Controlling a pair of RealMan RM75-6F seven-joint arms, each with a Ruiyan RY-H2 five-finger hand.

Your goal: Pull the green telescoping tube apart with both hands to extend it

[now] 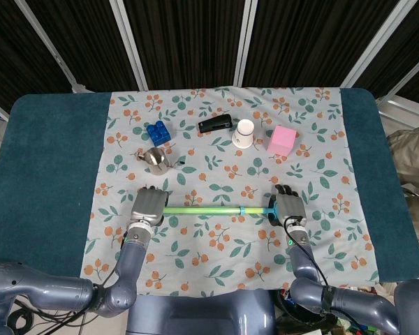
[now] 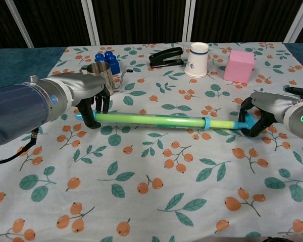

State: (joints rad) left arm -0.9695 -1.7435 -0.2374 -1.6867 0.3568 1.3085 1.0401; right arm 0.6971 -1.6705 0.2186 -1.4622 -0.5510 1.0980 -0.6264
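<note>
The green telescoping tube lies level across the middle of the floral cloth, a blue collar near its right end with a thinner section beyond. My left hand grips the tube's left end, fingers curled around it. My right hand grips the right end, where a blue tip shows between its fingers. In the chest view the tube sits just above the cloth.
Behind the tube stand a small metal pitcher, a blue toy brick, a black stapler, a white paper cup and a pink cube. Teal table borders the cloth on both sides.
</note>
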